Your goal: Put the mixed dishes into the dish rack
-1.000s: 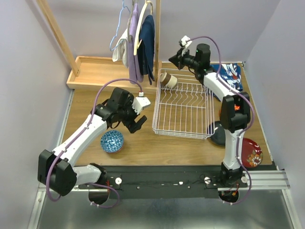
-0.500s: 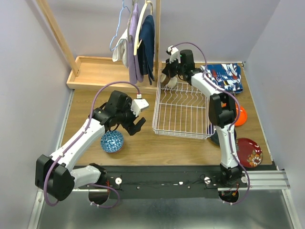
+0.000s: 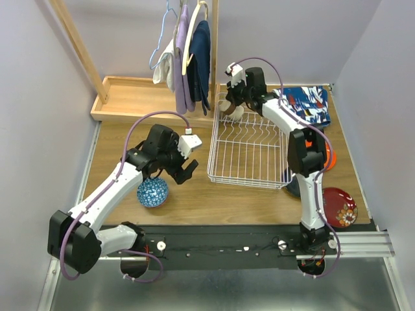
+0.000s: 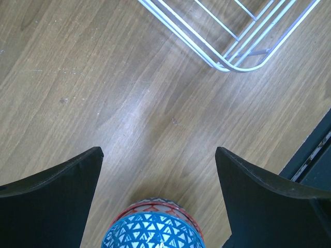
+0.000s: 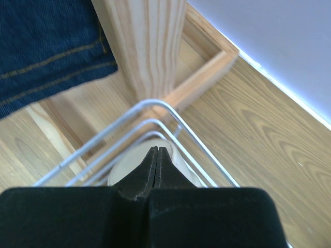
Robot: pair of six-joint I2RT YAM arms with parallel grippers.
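Seen from above, a wood-grain table (image 3: 194,201) stood between pale lilac walls (image 3: 32,97). A shallow wooden tray (image 3: 130,97) and hanging garments (image 3: 188,52) were at its far edge, and a blue-red patterned cloth (image 3: 310,103) lay in the far right corner. The one white wire dish rack (image 3: 246,183) sat right of centre and held a single item, a tan cup (image 3: 236,115) in its far left corner. Three plates lay outside it to the right. An orange plate (image 3: 329,157) and a black plate (image 3: 294,188) were both partly hidden by the right arm, and a dark red plate (image 3: 341,207) lay nearest the rail. A stack of bowls, the top one blue-patterned, rested on the table left of the rack. The left gripper (image 3: 187,171) hung just above and beside it, jaws spread wide and empty. The right gripper (image 3: 228,107) pointed down at the cup.

On the left wrist camera, two dark fingers (image 4: 51,201) stood far apart over bare wood. The bowls showed low between them, and the rack's rounded corner lay well beyond.

On the right wrist camera, the jaws were pressed together with nothing between them. Their tip was over the cup's pale rim beneath the rack's corner wires, and contact could not be judged. A wooden post (image 5: 150,46) and denim (image 5: 41,41) rose behind.
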